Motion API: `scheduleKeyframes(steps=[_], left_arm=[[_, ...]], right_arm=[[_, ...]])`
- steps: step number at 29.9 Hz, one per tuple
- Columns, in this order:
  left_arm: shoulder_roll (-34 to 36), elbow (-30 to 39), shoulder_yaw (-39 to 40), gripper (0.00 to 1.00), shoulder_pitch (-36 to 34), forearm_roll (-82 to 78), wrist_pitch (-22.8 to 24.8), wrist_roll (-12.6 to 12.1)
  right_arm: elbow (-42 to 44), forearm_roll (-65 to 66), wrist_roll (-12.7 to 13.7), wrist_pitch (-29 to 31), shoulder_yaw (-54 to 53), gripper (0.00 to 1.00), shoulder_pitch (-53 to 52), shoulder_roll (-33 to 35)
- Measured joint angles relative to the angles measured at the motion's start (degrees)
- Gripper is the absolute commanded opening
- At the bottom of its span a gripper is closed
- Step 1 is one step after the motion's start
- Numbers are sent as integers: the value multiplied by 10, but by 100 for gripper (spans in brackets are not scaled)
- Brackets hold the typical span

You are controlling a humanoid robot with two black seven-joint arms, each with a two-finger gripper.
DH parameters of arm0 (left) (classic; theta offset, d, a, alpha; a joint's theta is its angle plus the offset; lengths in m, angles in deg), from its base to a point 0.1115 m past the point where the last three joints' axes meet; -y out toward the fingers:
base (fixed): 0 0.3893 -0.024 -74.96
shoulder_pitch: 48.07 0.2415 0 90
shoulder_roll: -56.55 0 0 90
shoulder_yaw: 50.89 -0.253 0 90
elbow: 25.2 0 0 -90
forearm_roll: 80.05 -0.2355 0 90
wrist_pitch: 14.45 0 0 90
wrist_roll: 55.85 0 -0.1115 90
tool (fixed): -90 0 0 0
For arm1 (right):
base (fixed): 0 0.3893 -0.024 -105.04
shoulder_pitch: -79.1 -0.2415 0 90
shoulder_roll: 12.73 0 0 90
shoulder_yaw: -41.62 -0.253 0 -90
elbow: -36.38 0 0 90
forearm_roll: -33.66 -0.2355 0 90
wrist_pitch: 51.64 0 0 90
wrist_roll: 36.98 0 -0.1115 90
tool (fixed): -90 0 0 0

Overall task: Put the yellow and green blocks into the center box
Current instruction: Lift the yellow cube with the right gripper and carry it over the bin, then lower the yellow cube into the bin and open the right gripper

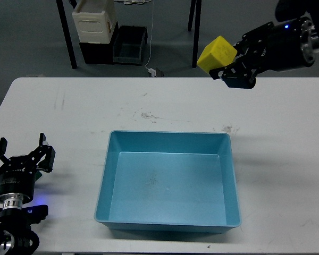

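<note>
The yellow block (216, 53) is held in my right gripper (227, 62), which is shut on it. It hangs high in the air over the table's far side, beyond the back right corner of the blue center box (169, 133). The box stands open in the middle of the white table, with nothing inside. My left gripper (21, 150) is open, low over the table's near left edge, well left of the box. I cannot make out a green block; it may be hidden under the left gripper.
The white table (69, 106) has scuff marks behind the box. On the floor beyond the table stand a cream container (94, 23), a dark bin (129, 45) and black frame legs (194, 32).
</note>
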Motion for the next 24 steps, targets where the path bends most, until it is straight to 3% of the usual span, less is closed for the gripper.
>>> scheduleKeyframes(steps=[10, 24], left_arm=[[0, 0, 26, 100, 0, 0, 0, 0], [0, 0, 55, 100, -2, 0, 0, 0]], right_arm=[[1, 3, 0, 1, 111, 2, -33, -191], [29, 24, 0, 1, 237, 4, -17, -338]])
